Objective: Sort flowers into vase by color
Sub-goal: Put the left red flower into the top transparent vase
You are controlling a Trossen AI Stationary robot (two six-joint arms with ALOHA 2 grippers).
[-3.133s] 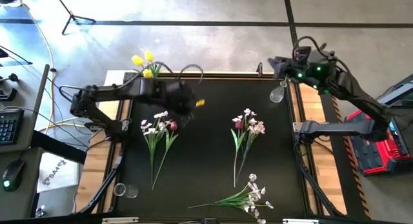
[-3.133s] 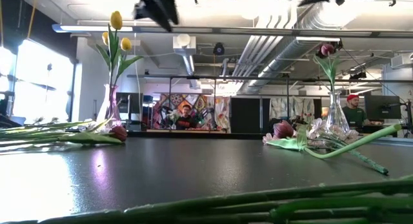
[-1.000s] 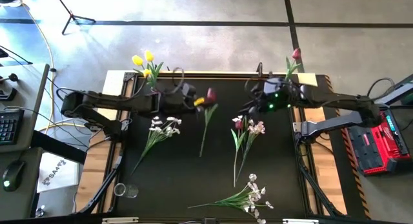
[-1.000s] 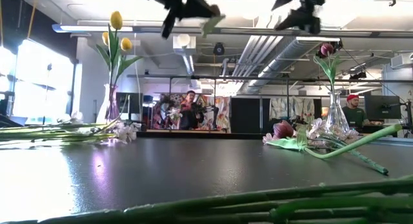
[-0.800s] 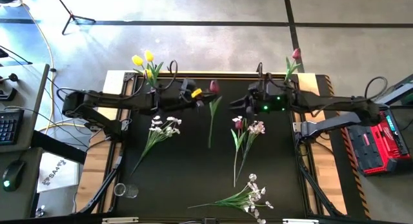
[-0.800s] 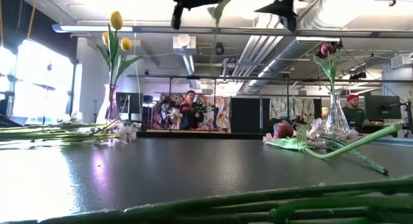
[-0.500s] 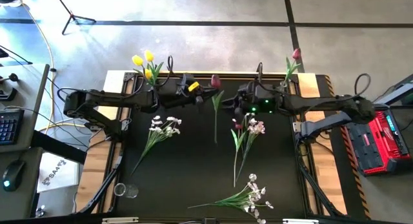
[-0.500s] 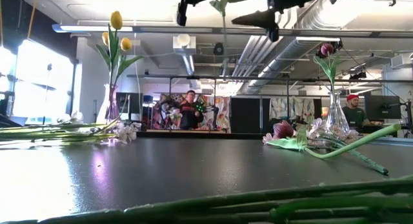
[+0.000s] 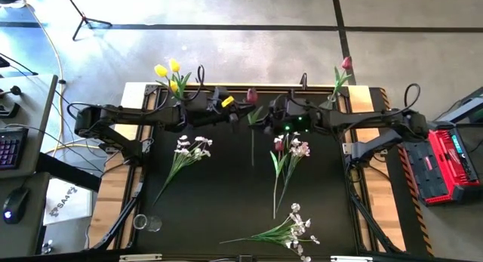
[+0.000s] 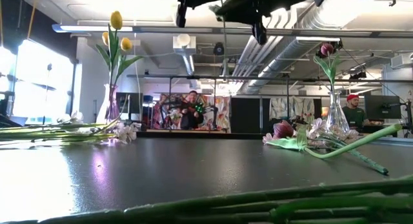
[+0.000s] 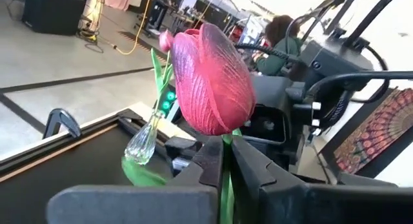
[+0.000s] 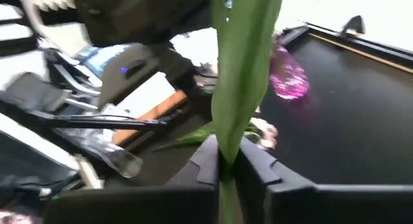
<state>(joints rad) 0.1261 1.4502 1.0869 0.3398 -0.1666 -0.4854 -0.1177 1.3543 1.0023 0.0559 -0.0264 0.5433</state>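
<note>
One dark red tulip (image 11: 210,82) pinched by both grippers' fingers, left (image 9: 240,115), right (image 9: 260,122), three yellow tulips (image 9: 167,72) vased

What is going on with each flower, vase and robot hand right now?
Dark red tulip: held in the air by both end effectors.
Left end effector: shut on its stem.
Right end effector: shut on its stem.
Yellow tulips: upright in a vase.
Clear glass vase: upright, holding one red tulip.
White blossom sprays: lying on the table.
</note>
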